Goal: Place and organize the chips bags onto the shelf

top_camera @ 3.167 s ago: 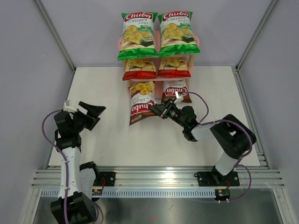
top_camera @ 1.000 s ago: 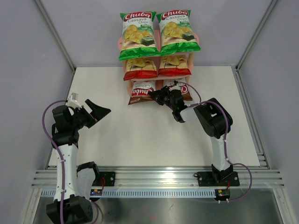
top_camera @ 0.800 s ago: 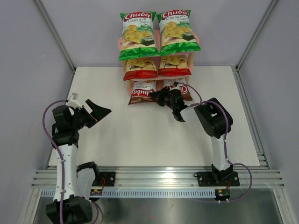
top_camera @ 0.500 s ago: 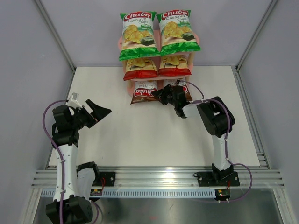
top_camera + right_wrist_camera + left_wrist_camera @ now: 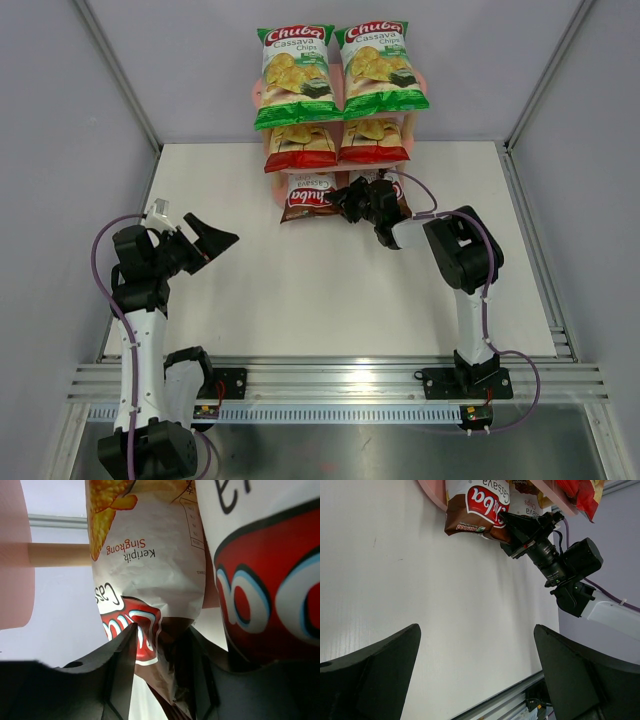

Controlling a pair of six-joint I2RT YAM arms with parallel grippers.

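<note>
My right gripper [image 5: 347, 198] has reached farther toward the shelf [image 5: 256, 93]. The left dark brown bag [image 5: 308, 194] was held up in front of the shelf and is now tucked into the bottom tier, beside the right dark brown bag [image 5: 398, 196].

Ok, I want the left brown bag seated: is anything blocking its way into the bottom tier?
Nothing visible does. The left brown bag lies on the shelf's bottom tier beside the other brown bag, right claw at its corner.

chips bags [image 5: 298, 75]: glossy crinkled plastic film. shelf [image 5: 12, 555]: matt pink boards, pale wood uprights [image 5: 60, 555]. table [image 5: 300, 290]: smooth matt white. rail [image 5: 330, 372]: ribbed metal.
</note>
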